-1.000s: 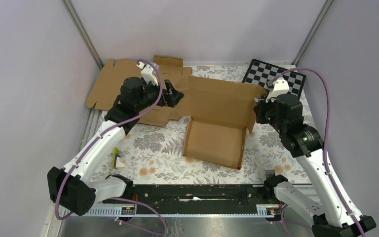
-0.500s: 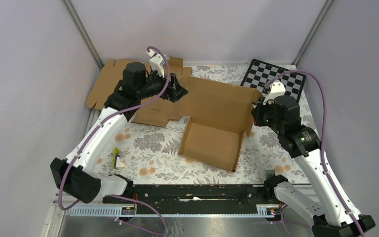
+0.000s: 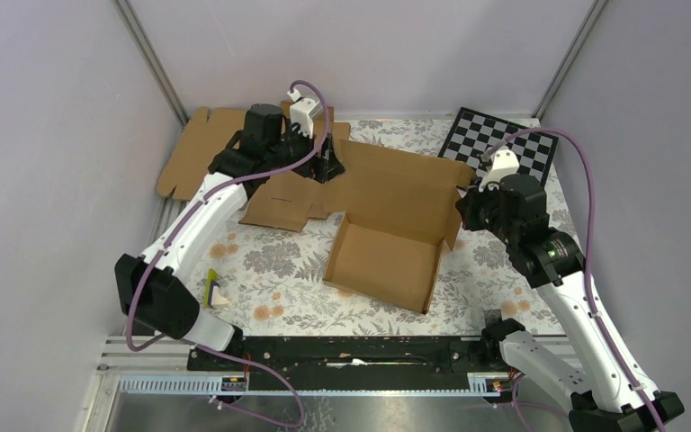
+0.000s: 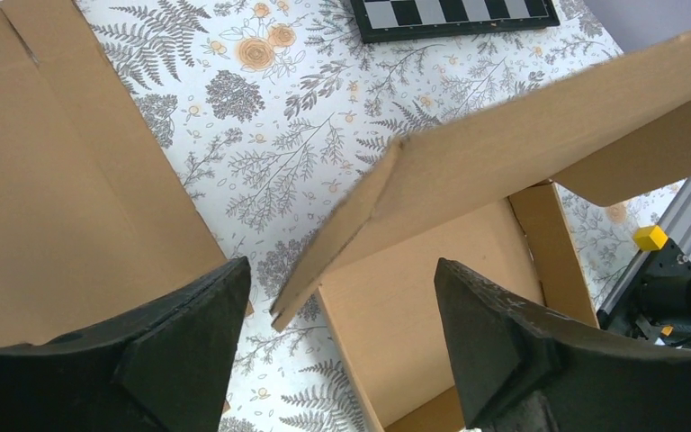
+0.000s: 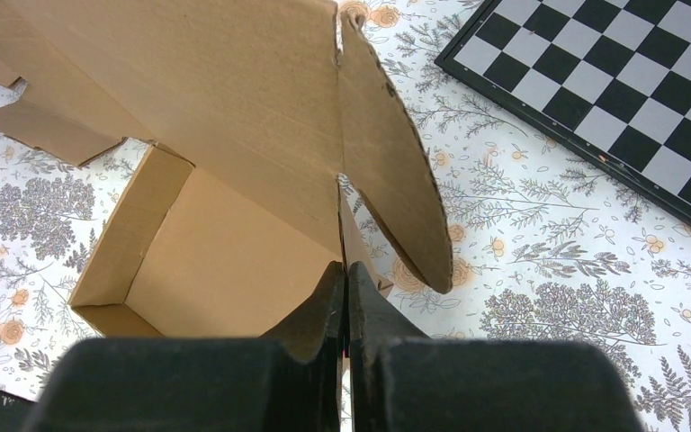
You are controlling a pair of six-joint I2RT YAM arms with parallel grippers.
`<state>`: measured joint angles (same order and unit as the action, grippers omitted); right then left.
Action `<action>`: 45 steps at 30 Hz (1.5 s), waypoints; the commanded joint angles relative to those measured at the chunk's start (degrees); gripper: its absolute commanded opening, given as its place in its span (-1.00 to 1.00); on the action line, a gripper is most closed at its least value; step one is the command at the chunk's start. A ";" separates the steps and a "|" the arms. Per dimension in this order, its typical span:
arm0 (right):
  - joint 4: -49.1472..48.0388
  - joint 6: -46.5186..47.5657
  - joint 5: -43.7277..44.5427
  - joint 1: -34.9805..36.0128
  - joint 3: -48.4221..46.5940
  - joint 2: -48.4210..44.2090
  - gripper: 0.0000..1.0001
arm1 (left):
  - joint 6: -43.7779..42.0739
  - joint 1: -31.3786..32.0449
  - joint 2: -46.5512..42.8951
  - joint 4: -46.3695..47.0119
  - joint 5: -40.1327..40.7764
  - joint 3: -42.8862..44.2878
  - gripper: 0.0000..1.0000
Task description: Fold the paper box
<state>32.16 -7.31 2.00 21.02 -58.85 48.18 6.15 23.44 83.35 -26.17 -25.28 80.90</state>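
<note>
The paper box (image 3: pixel 385 256) is a shallow brown cardboard tray in the middle of the table, with its wide lid panel (image 3: pixel 396 184) tilted up at the back. My left gripper (image 3: pixel 328 167) is open at the lid's far left corner. In the left wrist view the gripper (image 4: pixel 342 301) has its fingers on either side of the lid's corner edge (image 4: pixel 324 261) without touching it. My right gripper (image 3: pixel 463 212) is shut on a side flap at the right end of the raised lid. In the right wrist view the gripper (image 5: pixel 346 286) pinches that thin flap below a rounded lid flap (image 5: pixel 396 171).
A second flat brown cardboard sheet (image 3: pixel 202 148) lies at the back left, partly under the left arm. The checkerboard (image 3: pixel 501 144) lies at the back right. A small yellow-green object (image 3: pixel 213 290) lies near the front left. Grey walls enclose the table on three sides.
My left arm has swung back and to the right, bringing its gripper to the lid's far left corner. The box has shifted slightly left. My right gripper keeps its hold.
</note>
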 commanded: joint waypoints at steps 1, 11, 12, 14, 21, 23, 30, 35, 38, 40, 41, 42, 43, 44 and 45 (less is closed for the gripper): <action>-3.78 -0.07 -1.29 0.43 -0.57 -0.58 -1.00 | -1.74 -0.77 2.90 -1.10 -4.24 4.37 0.51; -5.65 -1.71 -1.82 0.43 -0.34 0.81 -1.00 | -1.18 -0.25 3.28 -3.92 -6.61 5.87 -0.76; -5.63 -1.98 -1.82 0.43 -0.54 1.15 -1.00 | -1.48 -0.20 3.10 -3.89 -6.03 5.71 -0.90; -5.63 -3.30 -0.49 0.43 -1.27 2.10 -1.00 | -1.75 -0.18 2.60 -3.84 -3.94 5.45 -1.00; -5.48 -19.36 11.43 0.43 -5.86 7.78 -1.00 | 5.10 -0.24 -1.31 4.62 -0.72 2.52 -1.00; -5.86 -26.91 12.33 0.43 -6.47 8.91 -1.00 | 9.40 -0.18 -2.80 9.76 -1.32 0.45 -1.00; -9.84 -34.66 6.89 0.34 -6.84 12.22 -1.00 | 19.88 1.20 -8.35 29.37 0.27 -9.62 -1.00; -6.98 -33.48 5.31 0.36 -5.92 10.80 -1.00 | 21.26 2.83 -8.75 32.94 0.99 -12.04 -1.00; -3.30 -32.14 6.55 0.34 -3.47 6.73 -1.00 | 21.55 3.00 -8.93 32.26 -0.19 -12.66 -1.00; -1.75 -31.74 8.03 0.34 -1.04 3.19 -1.00 | 21.62 3.10 -9.60 32.22 -0.40 -13.65 -1.00; -1.28 -31.84 8.77 0.34 0.18 1.37 -1.00 | 21.62 3.10 -10.06 32.05 0.01 -14.26 -1.00; -1.18 -32.50 9.45 0.34 1.29 -0.68 -1.00 | 21.55 3.10 -10.52 31.73 0.72 -14.93 -1.00; -1.23 -33.55 10.01 0.34 2.08 -1.66 -1.00 | 21.32 3.08 -10.91 31.53 1.13 -15.43 -1.00; -1.35 -35.04 10.56 0.34 2.54 -2.22 -1.00 | 21.27 3.10 -11.21 31.53 1.35 -15.77 -1.00; -2.01 -36.46 11.10 0.34 2.90 -2.33 -1.00 | 21.27 3.10 -11.42 31.70 1.46 -16.06 -1.00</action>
<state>28.69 -38.22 10.59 21.02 -57.95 48.16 25.04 26.30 75.44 -1.83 -22.63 65.45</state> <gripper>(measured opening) 0.022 0.018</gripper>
